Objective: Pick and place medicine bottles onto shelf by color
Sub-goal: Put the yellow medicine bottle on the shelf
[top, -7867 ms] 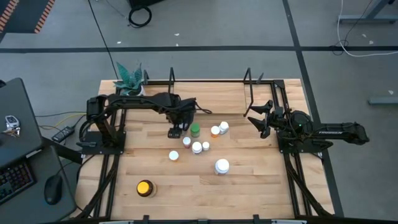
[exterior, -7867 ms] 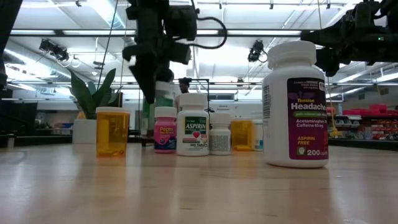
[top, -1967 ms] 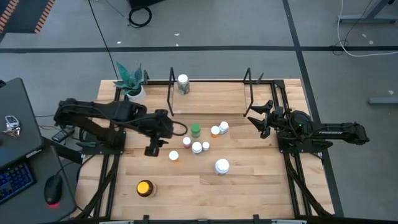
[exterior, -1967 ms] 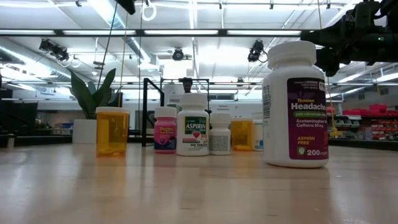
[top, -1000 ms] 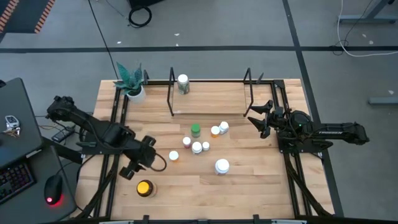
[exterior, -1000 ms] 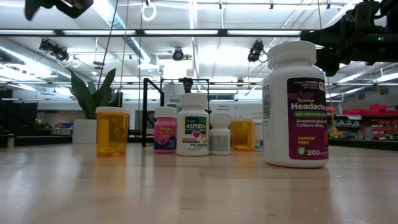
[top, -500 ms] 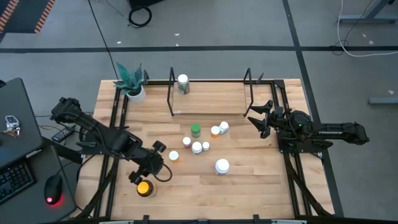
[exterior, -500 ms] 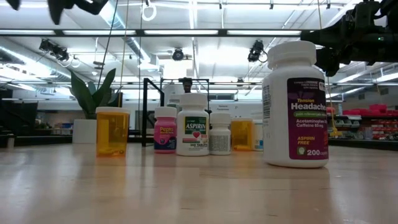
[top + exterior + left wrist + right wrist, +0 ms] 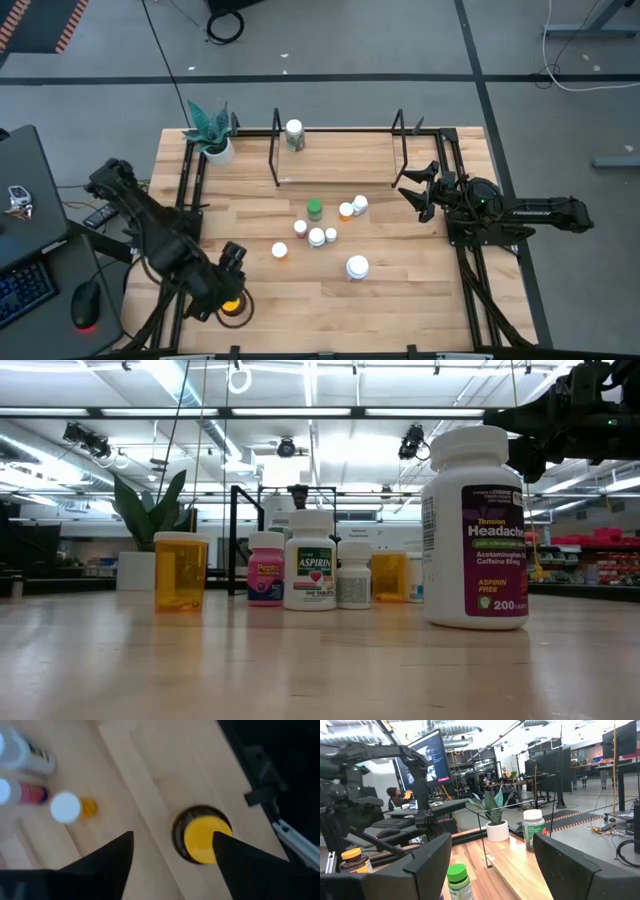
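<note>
Left tool point(image 9: 172, 851): fingers spread wide, empty, directly above amber round bottle with yellow lid point(image 9: 206, 839). Risk: off-centre descent topples bottle near surface edge. Right tool point(image 9: 492, 851): open, empty, waiting.

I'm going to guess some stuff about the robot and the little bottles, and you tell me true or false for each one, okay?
1. One bottle already stands on the shelf. True.
2. The left gripper is over the yellow-lidded amber bottle. True.
3. The left gripper is squeezing that bottle. False: its fingers are spread, with the lid below them, untouched.
4. The green-capped bottle is lying on its side. False: it stands upright on the table.
5. The right gripper holds a bottle. False: it is open and empty.
</note>
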